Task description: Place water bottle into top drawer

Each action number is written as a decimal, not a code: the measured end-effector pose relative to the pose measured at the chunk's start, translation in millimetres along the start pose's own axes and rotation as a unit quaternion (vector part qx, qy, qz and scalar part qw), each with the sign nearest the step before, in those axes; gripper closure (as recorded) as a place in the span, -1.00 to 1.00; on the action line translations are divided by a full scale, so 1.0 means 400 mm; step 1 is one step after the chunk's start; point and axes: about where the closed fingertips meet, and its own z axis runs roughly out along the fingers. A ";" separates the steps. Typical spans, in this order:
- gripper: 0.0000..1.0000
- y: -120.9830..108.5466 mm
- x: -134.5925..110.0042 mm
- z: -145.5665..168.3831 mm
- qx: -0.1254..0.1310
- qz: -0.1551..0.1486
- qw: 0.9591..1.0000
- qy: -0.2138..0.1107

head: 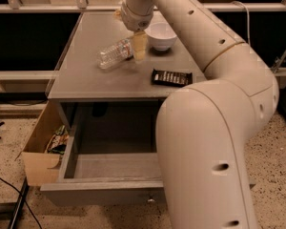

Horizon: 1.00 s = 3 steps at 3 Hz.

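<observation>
the gripper sits at the cap end of the water bottle, upper middle, to grab it; it is open, not gripping yet. the top drawer is open below, ready for it.
</observation>
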 end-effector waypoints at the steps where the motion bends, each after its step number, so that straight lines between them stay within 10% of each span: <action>1: -1.00 -0.009 -0.002 0.038 -0.011 0.001 1.000 -0.024; 2: -1.00 -0.016 -0.009 0.062 -0.017 0.003 0.999 -0.043; 3: -0.47 -0.023 -0.016 0.076 -0.021 0.004 0.998 -0.056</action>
